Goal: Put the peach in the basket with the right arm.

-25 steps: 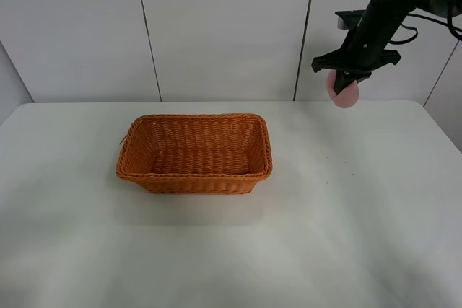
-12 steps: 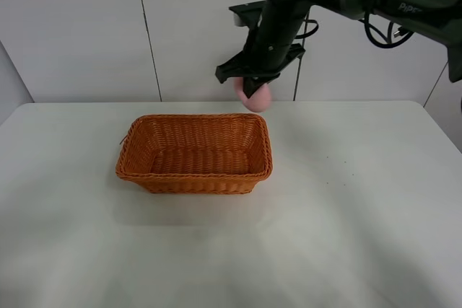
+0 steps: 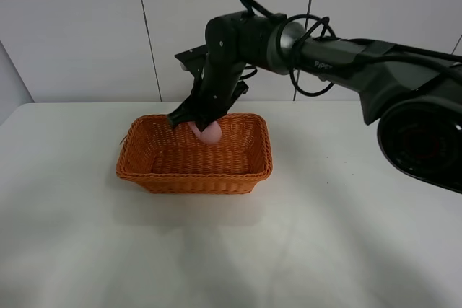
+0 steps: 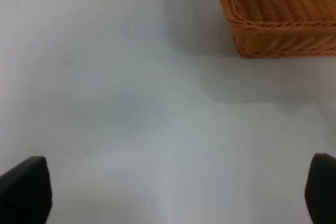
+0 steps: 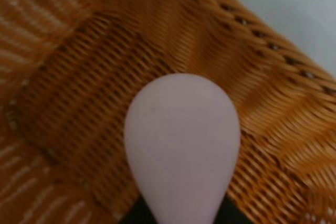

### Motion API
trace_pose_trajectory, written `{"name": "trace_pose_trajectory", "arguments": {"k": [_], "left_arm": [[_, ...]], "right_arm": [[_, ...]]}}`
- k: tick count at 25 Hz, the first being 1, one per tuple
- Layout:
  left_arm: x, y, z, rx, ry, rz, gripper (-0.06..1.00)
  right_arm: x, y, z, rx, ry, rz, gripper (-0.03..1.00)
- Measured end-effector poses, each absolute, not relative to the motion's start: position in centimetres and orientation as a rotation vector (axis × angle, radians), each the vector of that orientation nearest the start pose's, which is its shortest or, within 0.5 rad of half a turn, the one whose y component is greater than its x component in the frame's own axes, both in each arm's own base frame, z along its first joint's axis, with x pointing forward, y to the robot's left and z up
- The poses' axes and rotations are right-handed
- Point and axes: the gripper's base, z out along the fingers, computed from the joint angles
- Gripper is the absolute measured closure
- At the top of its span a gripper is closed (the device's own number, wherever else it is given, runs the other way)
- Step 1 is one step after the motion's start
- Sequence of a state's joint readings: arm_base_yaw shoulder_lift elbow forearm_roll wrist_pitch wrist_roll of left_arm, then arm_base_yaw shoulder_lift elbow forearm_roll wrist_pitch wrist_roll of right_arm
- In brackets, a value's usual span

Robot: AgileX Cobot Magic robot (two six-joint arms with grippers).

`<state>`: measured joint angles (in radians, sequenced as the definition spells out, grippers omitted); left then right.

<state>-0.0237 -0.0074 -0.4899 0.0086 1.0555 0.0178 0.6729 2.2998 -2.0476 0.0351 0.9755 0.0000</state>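
White tabletop [image 3: 325, 243] is shown in the foreground, with the left gripper [image 4: 172, 191] spread wide above it. Behind, the wicker basket [image 3: 198, 179] is entered by the right arm [image 3: 317, 52]; the right gripper [image 3: 204, 125] is clamped on the pink peach [image 3: 211, 133], held near the far wall.

The peach [image 3: 210, 133] is plain matte pale pink, unmarked. The basket [image 3: 195, 177] is orange-brown wicker, woven in fine ribs under a braided rim, with a darker brown floor. The right arm [image 3: 339, 59] is glossy dark grey to black, with black cables and small pale lettering. The worktop [image 3: 346, 236] is plain white. At 12 o'clock, thin dark seams cross the white wall [image 3: 79, 27].
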Motion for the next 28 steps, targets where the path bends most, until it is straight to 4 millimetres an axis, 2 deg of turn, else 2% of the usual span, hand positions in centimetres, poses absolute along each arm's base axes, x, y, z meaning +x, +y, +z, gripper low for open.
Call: {"name": "trace_pose_trajectory", "arguments": {"k": [2, 4, 6, 9, 11, 15, 21, 24, 28], "left_arm": [[-0.5, 0.1, 27.5, 0.042, 2.041, 0.007, -0.05], [-0.5, 0.1, 27.5, 0.042, 2.041, 0.007, -0.05], [-0.5, 0.1, 27.5, 0.042, 2.041, 0.007, -0.05], [-0.5, 0.1, 27.5, 0.042, 2.041, 0.007, -0.05], [-0.5, 0.1, 27.5, 0.042, 2.041, 0.007, -0.05], [-0.5, 0.1, 27.5, 0.042, 2.041, 0.007, -0.05], [-0.5, 0.1, 27.5, 0.042, 2.041, 0.007, -0.05], [-0.5, 0.1, 27.5, 0.042, 2.041, 0.007, -0.05], [-0.5, 0.1, 27.5, 0.042, 2.041, 0.007, -0.05]], "right_arm": [[39.7, 32.0, 18.7, -0.894, 2.611, 0.227, 0.95], [39.9, 32.1, 17.1, -0.902, 2.638, 0.216, 0.88], [39.9, 32.1, 16.1, -0.902, 2.664, 0.207, 0.74], [39.8, 32.1, 15.6, -0.882, 2.694, 0.205, 0.41], [39.9, 32.1, 15.7, -0.880, 2.691, 0.207, 0.33], [40.1, 32.3, 17.5, -0.876, 2.685, 0.212, 0.28], [40.5, 32.4, 23.8, -0.864, 2.604, 0.217, 0.28], [40.2, 32.2, 26.1, -0.848, 2.565, 0.231, 0.28], [40.3, 31.7, 27.0, -0.833, 2.551, 0.224, 0.27]]}}
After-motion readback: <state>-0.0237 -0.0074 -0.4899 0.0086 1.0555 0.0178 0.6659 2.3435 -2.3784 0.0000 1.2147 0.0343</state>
